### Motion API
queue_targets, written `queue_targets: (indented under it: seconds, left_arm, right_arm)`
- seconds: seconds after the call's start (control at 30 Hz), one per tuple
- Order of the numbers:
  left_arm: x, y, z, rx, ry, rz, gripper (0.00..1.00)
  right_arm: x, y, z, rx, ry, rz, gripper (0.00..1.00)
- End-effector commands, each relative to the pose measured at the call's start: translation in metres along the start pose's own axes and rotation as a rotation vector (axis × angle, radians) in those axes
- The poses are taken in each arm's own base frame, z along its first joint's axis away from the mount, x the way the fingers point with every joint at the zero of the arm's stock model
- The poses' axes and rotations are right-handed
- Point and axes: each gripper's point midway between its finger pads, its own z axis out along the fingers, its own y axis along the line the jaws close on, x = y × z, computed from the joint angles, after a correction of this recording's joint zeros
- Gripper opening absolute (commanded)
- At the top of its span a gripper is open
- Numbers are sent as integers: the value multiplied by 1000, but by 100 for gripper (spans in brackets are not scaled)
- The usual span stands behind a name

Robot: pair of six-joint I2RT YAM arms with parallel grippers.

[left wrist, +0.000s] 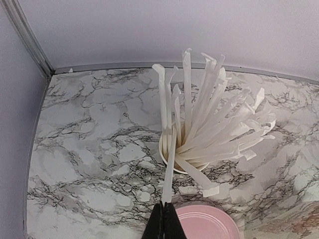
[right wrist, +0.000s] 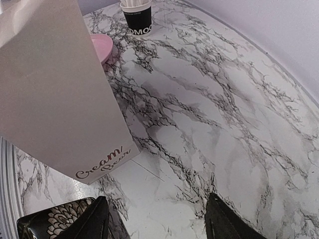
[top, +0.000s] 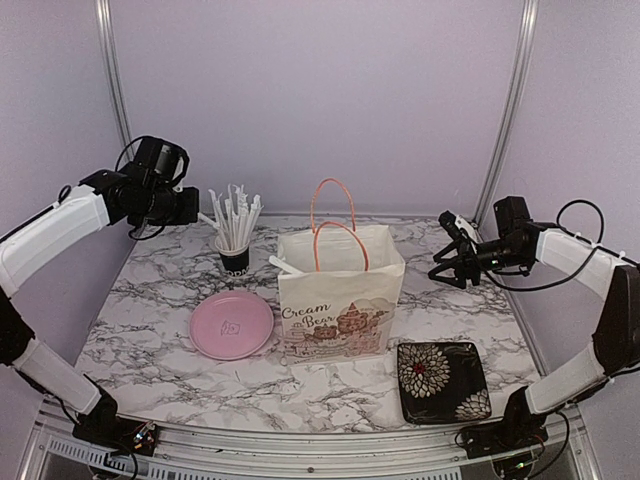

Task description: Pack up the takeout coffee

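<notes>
Marble-pattern tabletop, lilac walls — left end effector pinching white stick; right end effector spread wide, empty.

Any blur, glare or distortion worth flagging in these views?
Top external: even soft light, sharp, no glare. Left wrist: white sticks crisp, left gripper at the bottom edge dark, detail lost. Right wrist: wide-angle bowing of the table edge, faint shadow beside the paper bag.
</notes>
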Motion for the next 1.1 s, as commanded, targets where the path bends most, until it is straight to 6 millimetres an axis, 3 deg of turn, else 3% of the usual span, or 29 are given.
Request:
queue_targets:
  seconds: [0.0,0.17,0.37,0.6,0.73,0.9,1.07]
  left_arm:
    - [-21,13,-43,-19,-63,-8,0]
    - [-37,22,-85,-12,-130,-34,0]
    - [-64,20,-151,93,-274,-69,0]
    - [-79,-24,-210,427,-374,5,0]
    - [-70,-64,-242,705,-366,54,0]
    - [-55,-98,-275,937,-377,128,0]
    - [-37,-127,-283,1051,-323,179,0]
  right_arm:
    - [-7,-2,-2,4,-1,-20,63]
    - [-7,-2,0,3,4,-21,64]
    - [-6,-2,1,0,8,-19,64]
    - [-7,-1,1,-1,7,-23,63]
    - [-7,-1,1,1,9,-24,63]
    - [-6,-1,1,0,9,-25,63]
    - [-6,-2,0,4,11,-24,63]
